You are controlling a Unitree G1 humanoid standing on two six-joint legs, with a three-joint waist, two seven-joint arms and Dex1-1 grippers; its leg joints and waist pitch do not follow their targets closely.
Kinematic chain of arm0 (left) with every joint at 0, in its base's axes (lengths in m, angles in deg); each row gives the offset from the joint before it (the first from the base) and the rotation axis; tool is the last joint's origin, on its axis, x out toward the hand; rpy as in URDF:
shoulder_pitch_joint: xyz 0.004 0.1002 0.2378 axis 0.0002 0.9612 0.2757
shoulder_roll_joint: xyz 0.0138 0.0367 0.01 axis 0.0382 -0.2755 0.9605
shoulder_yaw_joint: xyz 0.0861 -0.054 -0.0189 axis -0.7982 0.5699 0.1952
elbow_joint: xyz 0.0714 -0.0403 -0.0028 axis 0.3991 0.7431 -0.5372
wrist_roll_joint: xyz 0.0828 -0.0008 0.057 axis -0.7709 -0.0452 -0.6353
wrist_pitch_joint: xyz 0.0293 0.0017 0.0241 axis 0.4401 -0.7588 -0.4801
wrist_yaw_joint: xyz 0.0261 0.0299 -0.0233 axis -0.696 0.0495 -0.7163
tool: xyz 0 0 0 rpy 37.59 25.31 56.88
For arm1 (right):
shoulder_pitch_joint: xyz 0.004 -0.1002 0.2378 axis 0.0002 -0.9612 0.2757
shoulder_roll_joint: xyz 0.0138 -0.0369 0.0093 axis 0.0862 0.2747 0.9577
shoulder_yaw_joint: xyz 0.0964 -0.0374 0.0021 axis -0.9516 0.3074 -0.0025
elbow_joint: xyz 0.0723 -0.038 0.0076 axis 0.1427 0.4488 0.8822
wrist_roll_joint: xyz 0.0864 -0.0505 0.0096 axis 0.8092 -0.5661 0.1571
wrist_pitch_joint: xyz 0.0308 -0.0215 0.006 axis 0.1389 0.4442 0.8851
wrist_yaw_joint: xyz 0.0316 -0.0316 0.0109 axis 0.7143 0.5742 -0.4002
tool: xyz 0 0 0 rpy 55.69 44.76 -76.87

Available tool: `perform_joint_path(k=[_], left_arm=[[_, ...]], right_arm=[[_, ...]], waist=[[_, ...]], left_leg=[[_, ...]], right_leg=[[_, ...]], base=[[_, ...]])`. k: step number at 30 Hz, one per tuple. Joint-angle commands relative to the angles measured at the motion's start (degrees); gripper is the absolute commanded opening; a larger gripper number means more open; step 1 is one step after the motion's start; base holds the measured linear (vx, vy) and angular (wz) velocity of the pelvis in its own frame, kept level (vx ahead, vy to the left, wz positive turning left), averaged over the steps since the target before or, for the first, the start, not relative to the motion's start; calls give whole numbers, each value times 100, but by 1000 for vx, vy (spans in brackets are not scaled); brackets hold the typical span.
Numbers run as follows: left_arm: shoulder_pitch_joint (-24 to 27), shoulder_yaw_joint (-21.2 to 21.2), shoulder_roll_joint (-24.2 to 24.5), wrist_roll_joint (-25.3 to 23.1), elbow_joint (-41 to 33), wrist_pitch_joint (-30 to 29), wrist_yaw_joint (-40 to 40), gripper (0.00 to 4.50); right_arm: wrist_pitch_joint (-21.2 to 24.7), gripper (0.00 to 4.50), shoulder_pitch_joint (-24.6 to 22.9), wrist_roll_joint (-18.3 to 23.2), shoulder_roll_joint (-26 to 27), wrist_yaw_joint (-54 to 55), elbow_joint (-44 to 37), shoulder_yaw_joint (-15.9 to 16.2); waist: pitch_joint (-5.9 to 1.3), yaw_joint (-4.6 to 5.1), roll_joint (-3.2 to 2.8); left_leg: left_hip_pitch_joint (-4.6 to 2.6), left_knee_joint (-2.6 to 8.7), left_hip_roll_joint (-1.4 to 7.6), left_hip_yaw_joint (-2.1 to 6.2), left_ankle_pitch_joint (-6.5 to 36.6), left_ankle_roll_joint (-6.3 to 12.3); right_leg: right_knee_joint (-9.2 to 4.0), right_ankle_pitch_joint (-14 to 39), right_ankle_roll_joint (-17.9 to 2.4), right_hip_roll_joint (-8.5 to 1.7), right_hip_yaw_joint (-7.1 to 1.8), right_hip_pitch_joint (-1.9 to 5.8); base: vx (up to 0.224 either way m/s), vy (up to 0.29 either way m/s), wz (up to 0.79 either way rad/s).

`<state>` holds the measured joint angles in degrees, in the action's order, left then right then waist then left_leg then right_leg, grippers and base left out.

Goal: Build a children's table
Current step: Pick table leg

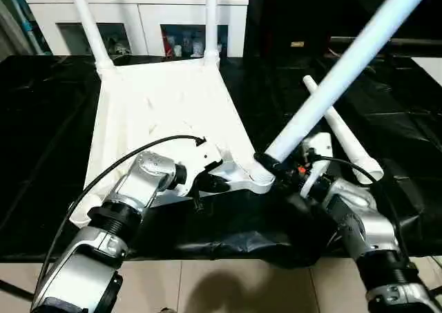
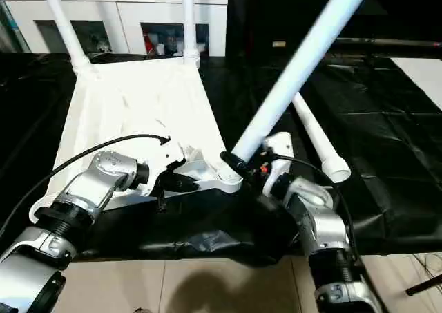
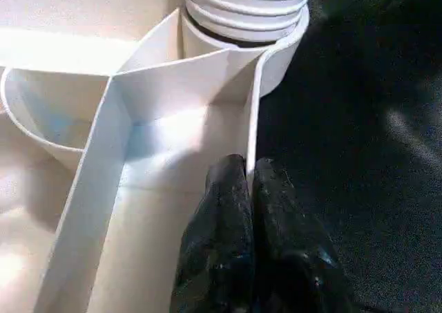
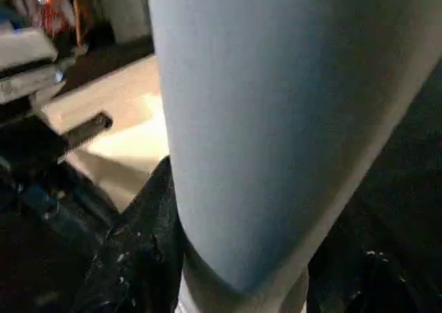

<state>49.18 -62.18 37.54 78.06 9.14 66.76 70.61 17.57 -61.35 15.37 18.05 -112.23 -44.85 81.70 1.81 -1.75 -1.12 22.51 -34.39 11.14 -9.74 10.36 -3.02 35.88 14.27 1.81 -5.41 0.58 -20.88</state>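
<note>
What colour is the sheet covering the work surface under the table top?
Black sheet, clearest in the left eye view.

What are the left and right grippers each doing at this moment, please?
Left gripper: closed, pinching the tabletop's rim.
Right gripper: closed around the tilted leg near the corner socket.

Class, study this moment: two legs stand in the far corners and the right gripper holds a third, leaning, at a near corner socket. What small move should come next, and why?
Probably tip the held leg upright with the right gripper before turning it further. It leans well off the line of the two standing legs, though its threaded end sits in the corner socket. The left gripper pinches the tabletop's rim, steadying it.
</note>
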Motion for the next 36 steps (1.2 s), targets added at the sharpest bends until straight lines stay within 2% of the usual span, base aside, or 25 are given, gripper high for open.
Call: perform_joint_path(k=[1,3,4,5,6,7,8,9,13,18,19,20,21,22,23,25,26,27,28,29,31,32,34,35,36], left_arm=[[3,15,102,-74,121,4,-77,0],[-4,16,118,-68,100,0,-52,0],[-1,11,130,-61,73,-5,-22,0],[1,7,134,-57,60,-6,-6,0],[10,-30,162,-76,26,14,41,0],[11,-37,167,-79,20,18,48,0],[28,-57,186,-78,-26,19,94,0],[33,-60,190,-74,-40,16,107,0],[95,-148,298,22,-247,124,472,0],[201,-401,562,10,-336,712,1137,0],[201,-401,562,10,-336,712,1137,0],[210,-425,593,31,-333,854,1257,0],[211,-428,597,35,-333,871,1274,0],[232,-428,618,115,-356,1009,1443,0],[242,-425,626,138,-369,1040,1496,0],[262,-431,651,196,-392,1148,1663,0],[273,-450,676,230,-401,1219,1801,0],[273,-451,676,230,-401,1220,1803,0],[269,-464,691,230,-395,1247,1846,0],[254,-486,709,226,-366,1287,1860,0],[242,-497,718,219,-342,1306,1872,0],[213,-501,712,205,-276,1327,1878,0],[194,-493,698,207,-229,1313,1880,0],[170,-498,681,171,-155,1327,1845,0],[163,-501,674,159,-134,1325,1833,0]], right_arm=[[463,186,-135,-595,-141,-372,573,654],[574,186,27,-700,-243,-580,703,807],[679,186,128,-760,-320,-763,786,928],[732,186,172,-786,-356,-853,825,985],[794,186,274,-828,-414,-1085,937,1082],[803,186,290,-834,-423,-1122,955,1097],[844,186,365,-823,-443,-1266,1037,1128],[854,186,383,-819,-446,-1294,1054,1133],[760,186,506,-782,-512,-1807,1264,1260],[334,186,253,-711,-504,-2083,1251,1216],[334,186,253,-711,-504,-2083,1251,1216],[272,186,161,-635,-467,-2060,1176,1131],[263,186,150,-626,-463,-2058,1168,1121],[159,186,35,-552,-417,-2050,1080,1042],[124,186,2,-548,-410,-2052,1058,1036],[-49,186,-111,-558,-391,-2075,1036,1035],[-246,186,-187,-591,-366,-2082,1086,1029],[-250,186,-188,-592,-365,-2082,1087,1029],[-348,186,-221,-609,-345,-2086,1124,1022],[-418,186,-243,-611,-331,-2112,1140,1015],[-455,186,-259,-613,-316,-2111,1142,1016],[-502,186,-275,-627,-288,-2079,1153,1020],[-527,186,-272,-643,-264,-2039,1177,1025],[-530,186,-243,-685,-239,-1919,1245,1018],[-535,186,-230,-703,-231,-1869,1274,1012]], waist=[[-276,-15,85],[-277,-11,109],[-285,7,184],[-288,-4,172],[-294,-3,221],[-298,-27,192],[-302,-33,236],[-309,-50,227],[-315,-65,300],[-301,-94,243],[-298,-94,250],[-293,-93,219],[-294,-92,229],[-296,-90,183],[-294,-87,200],[-297,-69,168],[-289,-80,104],[-303,-66,154],[-299,-68,111],[-299,-59,133],[-301,-63,103],[-299,-57,62],[-300,-56,57],[-299,-49,29],[-298,-26,47]], left_leg=[[-97,425,123,-9,778,406],[-114,433,138,-8,808,382],[-111,438,142,-10,829,373],[-109,435,141,-4,794,368],[-122,428,145,-16,780,386],[-127,429,147,-14,745,397],[-132,426,153,-20,719,414],[-136,433,162,-10,663,429],[-144,441,170,-11,688,446],[-166,476,191,-1,931,336],[-180,487,196,-4,1030,286],[-182,501,196,4,1087,247],[-201,513,203,-1,1216,179],[-204,526,201,9,1301,111],[-205,530,203,5,1339,91],[-211,540,192,10,1416,28],[-213,550,194,21,1449,-2],[-210,536,188,7,1434,20],[-213,549,191,15,1453,13],[-214,547,189,10,1449,24],[-213,549,188,14,1415,33],[-214,548,184,12,1406,30],[-211,552,186,13,1411,25],[-215,555,185,13,1442,10],[-214,549,175,4,1470,0]], right_leg=[[-408,-175,-1608,-169,-52,174],[-407,-141,-1600,-176,-61,155],[-406,-178,-1600,-160,-55,167],[-391,-238,-1597,-162,-58,172],[-397,-336,-1609,-161,-58,157],[-383,-420,-1623,-171,-62,160],[-384,-492,-1624,-169,-63,160],[-363,-630,-1648,-176,-60,158],[-353,-824,-1700,-173,-44,162],[-366,-681,-1697,-180,-49,144],[-375,-626,-1685,-176,-47,135],[-375,-578,-1683,-174,-44,133],[-394,-480,-1667,-174,-48,128],[-395,-455,-1657,-174,-49,132],[-404,-450,-1650,-173,-51,129],[-410,-488,-1650,-161,-48,142],[-401,-469,-1651,-170,-47,134],[-416,-515,-1650,-166,-48,147],[-408,-509,-1663,-168,-46,145],[-415,-524,-1667,-160,-45,146],[-409,-583,-1687,-160,-42,157],[-412,-622,-1692,-156,-42,153],[-408,-620,-1701,-157,-39,156],[-411,-601,-1699,-153,-37,152],[-421,-587,-1703,-143,-36,155]], base=[[0,0,0],[0,0,0],[0,0,0],[0,0,0],[0,0,0],[0,0,0],[0,0,0],[0,0,0],[0,0,0],[0,0,0],[0,0,0],[0,0,0],[0,0,0],[0,0,0],[0,0,0],[0,0,0],[0,0,0],[0,0,0],[0,0,0],[0,0,0],[0,0,0],[0,0,0],[0,0,0],[0,0,0],[0,0,0]])
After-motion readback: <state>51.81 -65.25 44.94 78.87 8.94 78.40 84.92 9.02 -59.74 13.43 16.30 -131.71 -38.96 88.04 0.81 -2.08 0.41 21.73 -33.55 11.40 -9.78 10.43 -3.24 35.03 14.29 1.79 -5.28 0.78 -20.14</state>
